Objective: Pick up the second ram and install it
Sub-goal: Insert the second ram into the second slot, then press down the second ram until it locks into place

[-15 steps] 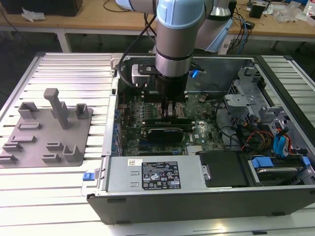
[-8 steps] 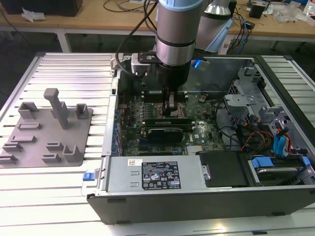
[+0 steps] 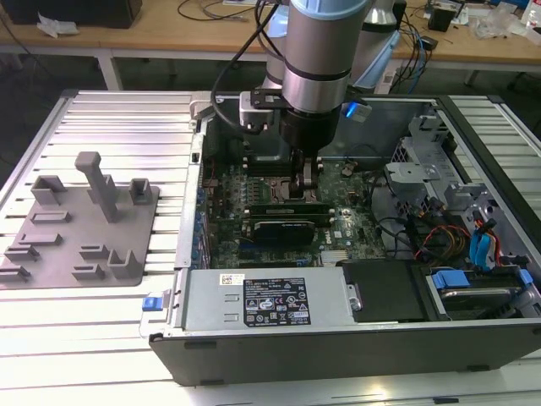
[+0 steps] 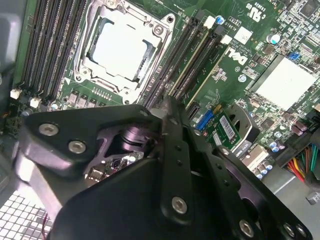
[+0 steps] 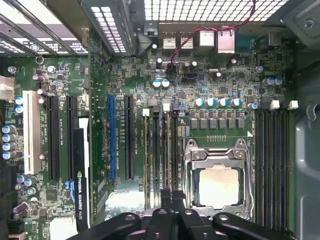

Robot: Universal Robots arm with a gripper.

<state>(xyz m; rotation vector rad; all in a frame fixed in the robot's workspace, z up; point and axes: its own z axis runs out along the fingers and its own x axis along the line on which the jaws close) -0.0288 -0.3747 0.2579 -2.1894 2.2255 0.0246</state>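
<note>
We have the gripper down inside the case, just beside the CPU socket over the memory slots; its jaws are nearly shut.

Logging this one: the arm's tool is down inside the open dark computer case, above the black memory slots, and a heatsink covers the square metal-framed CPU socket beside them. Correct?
Not quite. No heatsink covers the square metal-framed CPU socket: both wrist views show its bare silver chip. The tool is indeed down inside the open dark computer case, above the black memory slots.
</note>
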